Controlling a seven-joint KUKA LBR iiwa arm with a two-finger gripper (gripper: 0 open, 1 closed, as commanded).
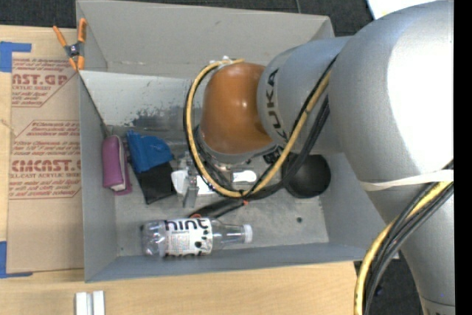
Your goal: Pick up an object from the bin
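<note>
The gripper [191, 188] is seen low in the bin [96, 232], just behind the clear bottle [195, 236]. Whether it is open or closed cannot be told. Behind the bottle's left end, a black block [156, 182], a blue cloth [147, 149] and a purple bar [113, 162] are found, the block nearest the gripper.

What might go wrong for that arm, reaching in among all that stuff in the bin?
1. The gripper is right beside a black flat piece, a blue crumpled thing and a small white piece, all close together; it might catch two or shove one aside.
2. The clear bottle lies on its side nearby; a nudge would likely roll it.
3. The arm's orange cover hides the spot from the camera, so a miss may go unseen.
</note>
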